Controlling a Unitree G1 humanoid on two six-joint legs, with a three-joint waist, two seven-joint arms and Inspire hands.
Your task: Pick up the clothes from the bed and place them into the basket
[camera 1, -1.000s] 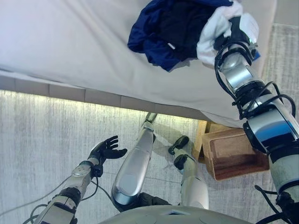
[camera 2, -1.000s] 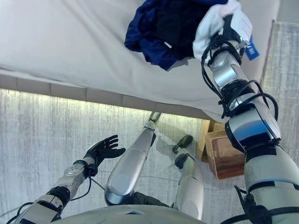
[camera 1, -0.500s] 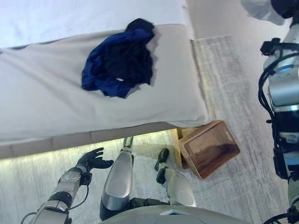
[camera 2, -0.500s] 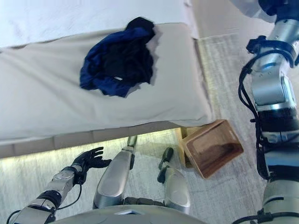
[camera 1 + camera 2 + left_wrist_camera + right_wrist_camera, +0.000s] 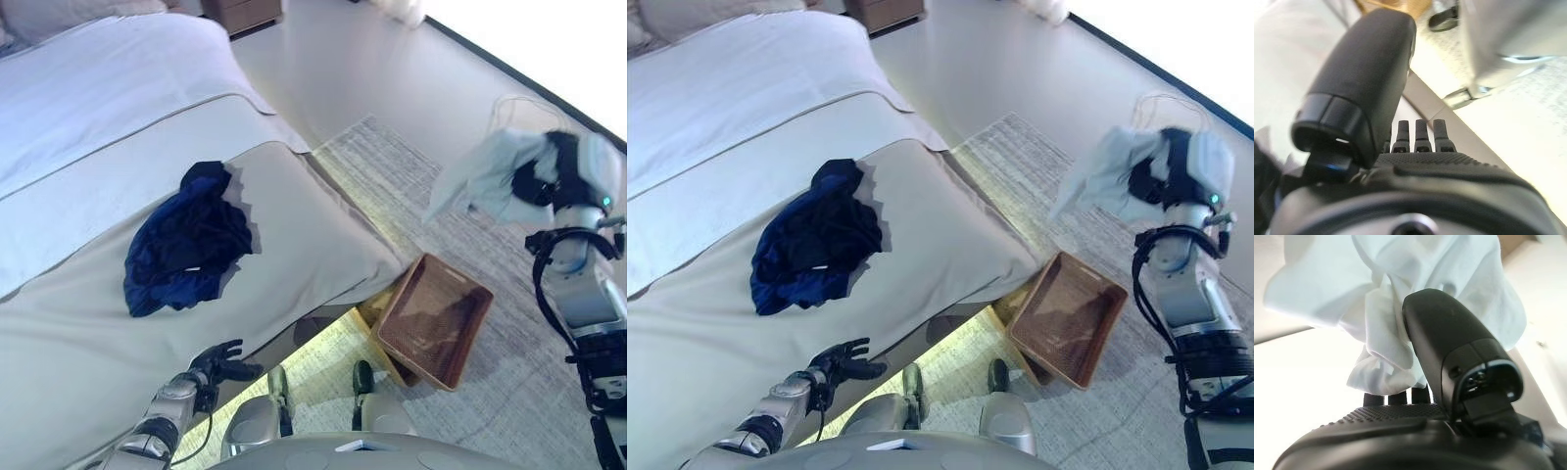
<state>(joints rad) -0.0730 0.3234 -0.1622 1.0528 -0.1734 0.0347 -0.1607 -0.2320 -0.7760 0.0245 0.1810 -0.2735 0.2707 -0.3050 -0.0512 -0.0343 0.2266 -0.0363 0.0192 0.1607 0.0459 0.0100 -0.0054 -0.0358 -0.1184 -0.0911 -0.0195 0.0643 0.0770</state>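
- The white garment hangs bunched in the right hand, raised in the air above the rug, up and a little beyond the basket.
- In the right wrist view the fingers and thumb are curled into the cloth, which spills out past them on all sides; they grip it, and no part of it touches the bed or floor.
- To do this step well, I judge the hand should come down until the trailing cloth is over the middle of the open basket before the fingers loosen, so no fold drapes over the rim.
- The basket stands on the rug just beside the bed's foot corner, and looks empty.
- A dark blue garment lies crumpled on the bed, well apart from both hands, not yet collected.
- The left hand hangs low beside the bed edge, fingers relaxed and holding nothing.
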